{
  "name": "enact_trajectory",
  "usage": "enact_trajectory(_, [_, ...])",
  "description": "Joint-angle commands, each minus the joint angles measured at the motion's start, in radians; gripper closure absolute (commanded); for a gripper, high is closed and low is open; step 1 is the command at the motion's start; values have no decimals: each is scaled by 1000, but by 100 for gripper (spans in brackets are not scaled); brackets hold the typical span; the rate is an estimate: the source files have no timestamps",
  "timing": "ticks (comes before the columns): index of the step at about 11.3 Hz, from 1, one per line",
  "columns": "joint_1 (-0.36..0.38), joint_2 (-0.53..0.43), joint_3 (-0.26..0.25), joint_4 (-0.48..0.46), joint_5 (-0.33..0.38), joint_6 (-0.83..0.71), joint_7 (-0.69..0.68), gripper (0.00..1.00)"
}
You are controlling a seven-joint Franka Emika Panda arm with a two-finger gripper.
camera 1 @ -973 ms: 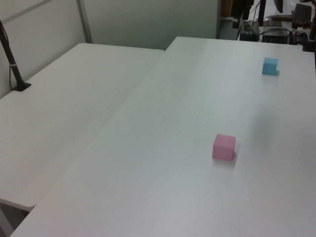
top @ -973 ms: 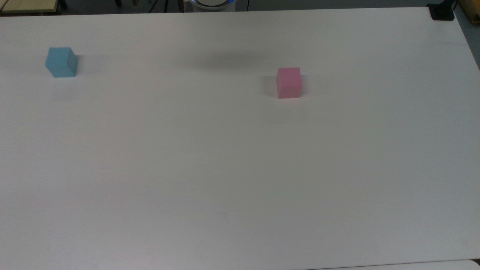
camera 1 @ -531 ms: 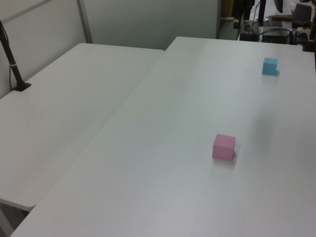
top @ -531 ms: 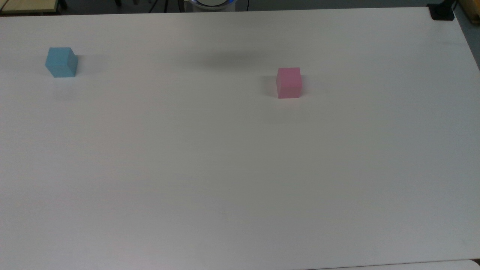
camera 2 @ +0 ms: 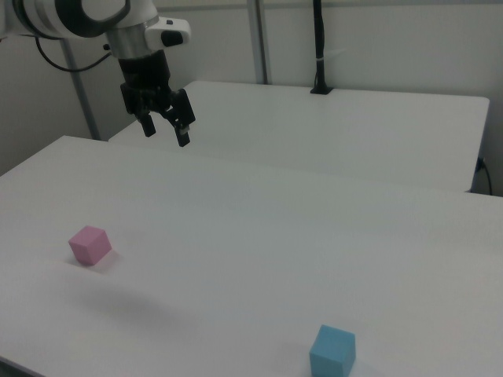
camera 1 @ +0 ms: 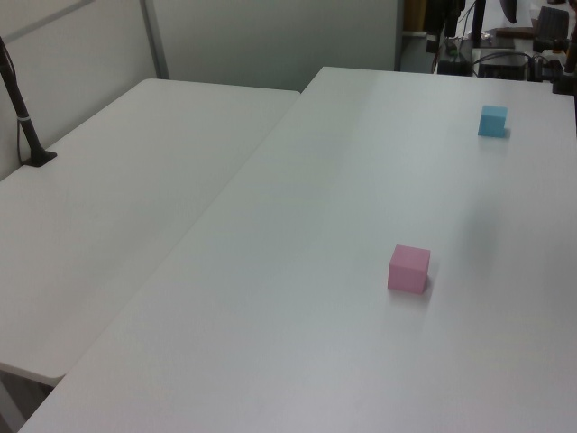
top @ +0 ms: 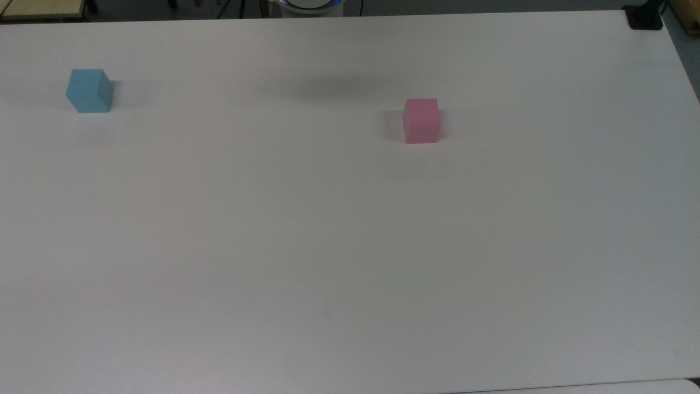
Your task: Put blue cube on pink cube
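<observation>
Nothing on the tabletop (top: 350, 246) has shifted since the earlier frames: both cubes keep their places in the top and left views. In the right view the tool (camera 2: 165, 129) hangs high above the tabletop, its two fingers spread apart and pinching nothing, well clear of either cube. The pink cube (camera 2: 89, 245) sits nearer to the tool, toward the right view's left; the blue cube (camera 2: 332, 352) lies well apart from it at the right view's lower edge. In the top view the blue cube (top: 89, 91) rests near the top view's left edge, turned slightly so that one corner faces the camera, while the pink cube (top: 421, 121) stands right of centre. The task appears not yet begun, with the reach for the blue cube presumably the first step.

Likely hazards:
- The blue cube's skewed faces may not line up with the fingers, so a descent without rotation could push or twist it instead of seizing it.
- The long traverse passes the pink cube; a low path could knock it.
- An off-centre release could tip the blue cube off the equally small pink cube.
</observation>
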Motion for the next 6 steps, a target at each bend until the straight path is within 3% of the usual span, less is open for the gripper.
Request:
enact_trajectory(1, [25, -12, -12, -6, -18, -19, 26, 0])
enact_trajectory(6, [26, -10, -12, -9, -16, -12, 26, 0])
